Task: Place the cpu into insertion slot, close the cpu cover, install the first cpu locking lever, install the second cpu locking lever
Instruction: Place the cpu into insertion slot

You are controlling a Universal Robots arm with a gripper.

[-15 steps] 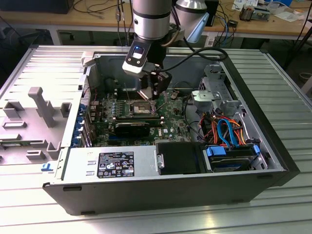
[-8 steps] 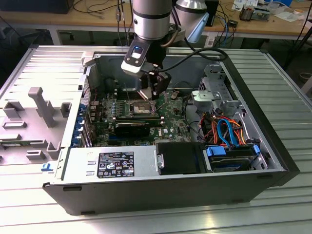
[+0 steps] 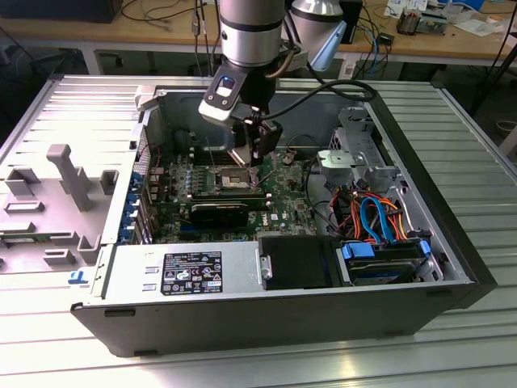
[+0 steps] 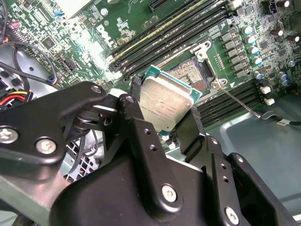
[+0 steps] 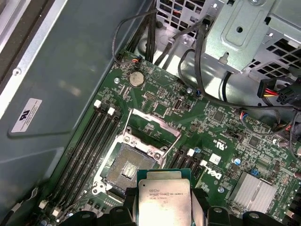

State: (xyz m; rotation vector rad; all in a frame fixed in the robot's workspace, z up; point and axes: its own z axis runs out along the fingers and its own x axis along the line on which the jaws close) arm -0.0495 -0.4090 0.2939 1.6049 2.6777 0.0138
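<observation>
My gripper (image 3: pixel 252 158) hangs inside the open computer case and is shut on the cpu (image 5: pixel 163 201), a flat silver-grey square chip. In the second wrist view the cpu (image 4: pixel 164 101) sits tilted between my two black fingers (image 4: pixel 130 109). It hovers just above and beside the insertion slot (image 5: pixel 126 170), apart from it. The insertion slot (image 4: pixel 190 75) has a dark centre with a silver rim on the green board, and it lies bare. The cpu cover (image 5: pixel 153 126) stands swung open at the slot's far edge. A thin locking lever (image 4: pixel 240 101) sticks out free beside the slot.
Long black memory slots (image 5: pixel 89 141) flank the slot. A finned heat sink (image 5: pixel 256 188) and coin battery (image 5: pixel 136 78) sit on the board. The case holds a power supply (image 3: pixel 186 271), drive cage (image 3: pixel 355 153), coloured cables (image 3: pixel 376 214) and a hard drive (image 3: pixel 384 260).
</observation>
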